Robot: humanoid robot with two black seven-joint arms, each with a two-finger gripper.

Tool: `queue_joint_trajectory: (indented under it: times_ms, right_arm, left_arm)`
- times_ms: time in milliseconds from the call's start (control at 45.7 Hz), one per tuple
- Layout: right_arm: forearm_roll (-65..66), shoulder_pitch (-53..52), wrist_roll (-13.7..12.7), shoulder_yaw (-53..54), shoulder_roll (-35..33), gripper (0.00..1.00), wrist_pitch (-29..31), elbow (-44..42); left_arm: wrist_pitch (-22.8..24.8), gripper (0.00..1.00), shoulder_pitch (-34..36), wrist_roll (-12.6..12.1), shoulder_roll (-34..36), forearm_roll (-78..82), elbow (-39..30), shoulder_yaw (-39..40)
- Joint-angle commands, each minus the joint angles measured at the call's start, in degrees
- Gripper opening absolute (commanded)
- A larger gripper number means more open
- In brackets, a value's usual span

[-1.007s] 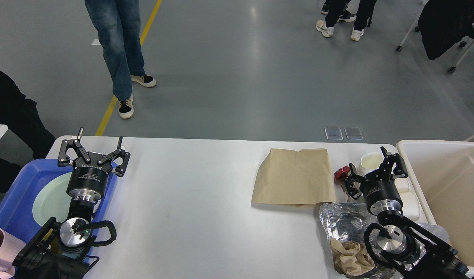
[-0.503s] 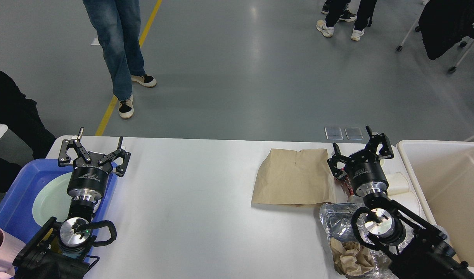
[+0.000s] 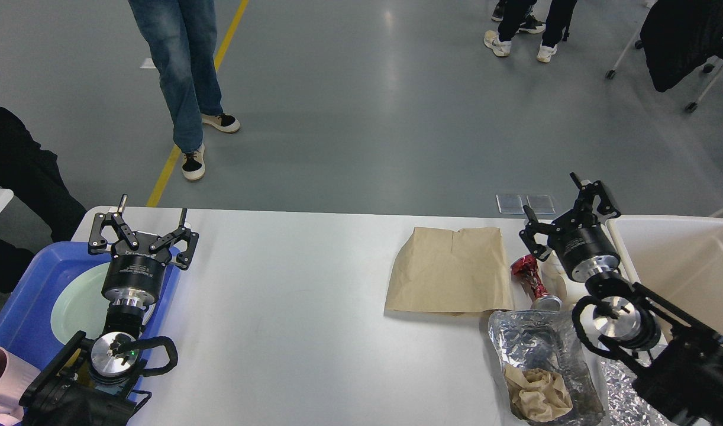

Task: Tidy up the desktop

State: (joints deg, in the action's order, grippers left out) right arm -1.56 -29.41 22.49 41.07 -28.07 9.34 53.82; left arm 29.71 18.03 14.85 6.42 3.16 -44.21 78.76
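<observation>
The surface (image 3: 290, 307) was spread wide across the lower view. The left end effector (image 3: 144, 228) was held spread and empty above a blue tray (image 3: 18, 296). The right end effector (image 3: 565, 207) was also spread, empty, over the far right edge beside a bin (image 3: 681, 260), near a paper bag (image 3: 450, 269) and a red can (image 3: 530, 278).
</observation>
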Motion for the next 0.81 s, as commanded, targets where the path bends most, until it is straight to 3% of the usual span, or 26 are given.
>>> queue_joint_trajectory:
  times_ms: [0, 197, 372, 547, 635, 788]
  right_arm:
    - [-0.02, -6.96, 0.09, -12.57, -3.83, 1.0, 1.39, -0.03]
    - [-0.02, -21.72, 0.09, -34.72, -8.66, 1.0, 1.39, -0.29]
    - [-0.11, -39.38, 0.09, -64.5, -8.49, 1.0, 1.03, -0.47]
    - [-0.46, -55.56, 0.09, -88.24, -1.65, 1.0, 2.52, 0.06]
    - [-0.46, -60.66, 0.01, -96.86, 2.4, 1.0, 7.17, 0.15]
    - [-0.46, -72.35, -0.87, -111.64, 11.98, 1.0, 20.61, 1.02]
  left_arm:
    - [0.0, 0.96, -0.01, 0.0, 0.0, 0.0, 0.0, -0.1]
    - [0.0, 0.96, -0.01, 0.0, 0.0, 0.0, 0.0, -0.1]
    - [0.0, 0.96, -0.01, 0.0, 0.0, 0.0, 0.0, -0.1]
    - [0.0, 0.96, -0.01, 0.0, 0.0, 0.0, 0.0, -0.1]
    - [0.0, 0.96, -0.01, 0.0, 0.0, 0.0, 0.0, -0.1]
    - [0.0, 0.96, -0.01, 0.0, 0.0, 0.0, 0.0, -0.1]
